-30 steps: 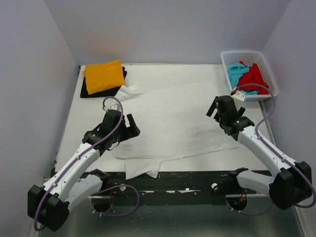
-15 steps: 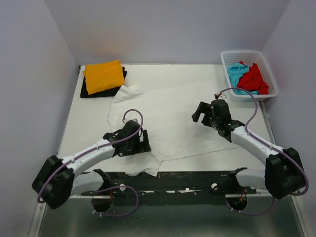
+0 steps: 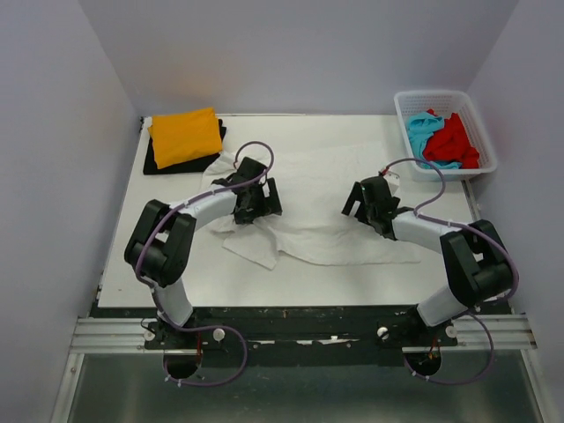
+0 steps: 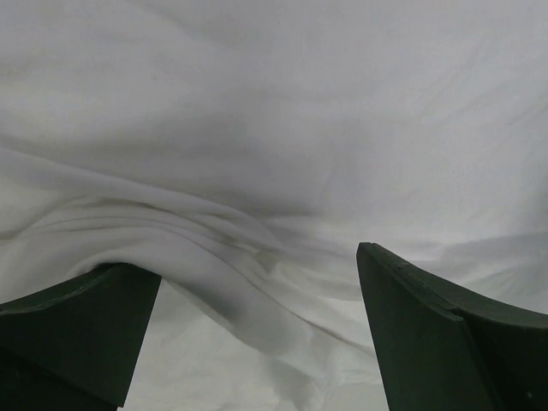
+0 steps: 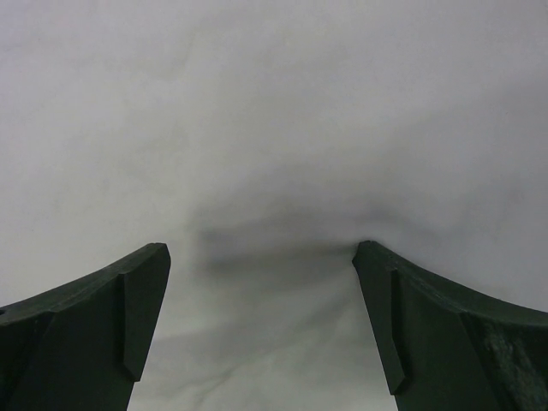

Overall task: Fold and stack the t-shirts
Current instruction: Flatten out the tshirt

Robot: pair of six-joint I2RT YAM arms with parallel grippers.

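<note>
Far-left corner: folded orange cloth shirt [image 3: 185, 135] hides most of a black shirt [image 3: 154, 164]. Left claw [image 3: 256, 207] and right claw [image 3: 366, 204] both spread wide, low on the rumpled white cloth t-shirt [image 3: 326, 225] mid-worktop. Far-right: white plastic lattice basket [image 3: 441, 95].

Right claw [image 5: 261, 330] spread; white t-shirt [image 5: 257, 128] beneath.

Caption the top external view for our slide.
Left gripper and right gripper over the rumpled white cloth t-shirt.

White table [image 3: 167, 251], rumpled white t-shirt [image 3: 317, 203] mid-table, black t-shirt [image 3: 152, 164] far left, lattice basket [image 3: 432, 92] far right
</note>
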